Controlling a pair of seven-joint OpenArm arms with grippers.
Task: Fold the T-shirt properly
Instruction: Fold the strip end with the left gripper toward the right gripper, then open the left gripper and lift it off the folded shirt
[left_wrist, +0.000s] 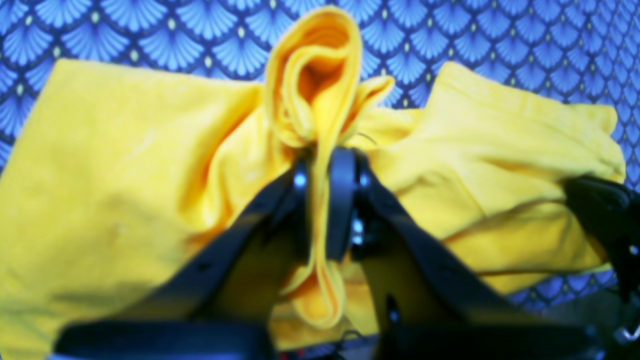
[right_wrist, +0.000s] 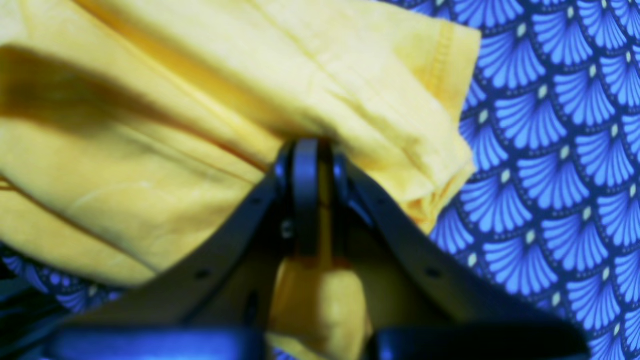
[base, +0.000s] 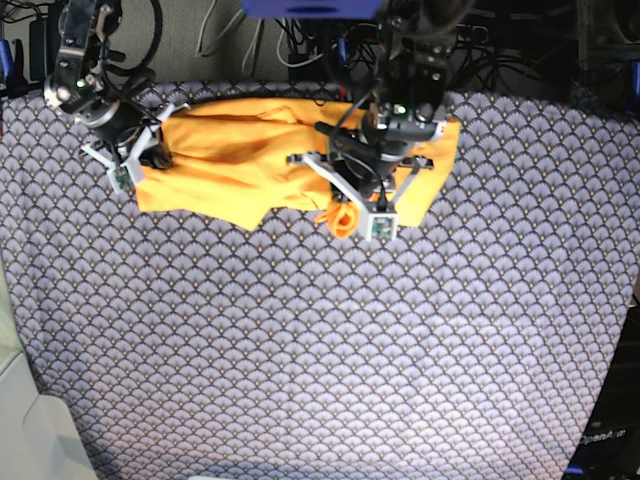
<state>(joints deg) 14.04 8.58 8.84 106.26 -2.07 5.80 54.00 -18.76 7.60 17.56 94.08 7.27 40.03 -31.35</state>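
Observation:
The yellow-orange T-shirt (base: 240, 160) lies crumpled along the far side of the table, partly folded over itself. My left gripper (base: 345, 215) is at its front edge near the middle. In the left wrist view, the left gripper (left_wrist: 320, 160) is shut on a rolled-up pinch of the T-shirt (left_wrist: 100, 175), lifted a little. My right gripper (base: 150, 158) is at the shirt's left end. The right wrist view shows the right gripper (right_wrist: 314, 150) shut on a layered edge of the T-shirt (right_wrist: 150, 150) beside a hemmed corner.
The blue-grey scale-patterned table cloth (base: 320, 350) covers the whole table. Cables and dark equipment (base: 300, 40) run behind the far edge. A white surface (base: 30, 430) sits at the lower left corner. A dark arm part (left_wrist: 605, 215) shows at the left wrist view's right edge.

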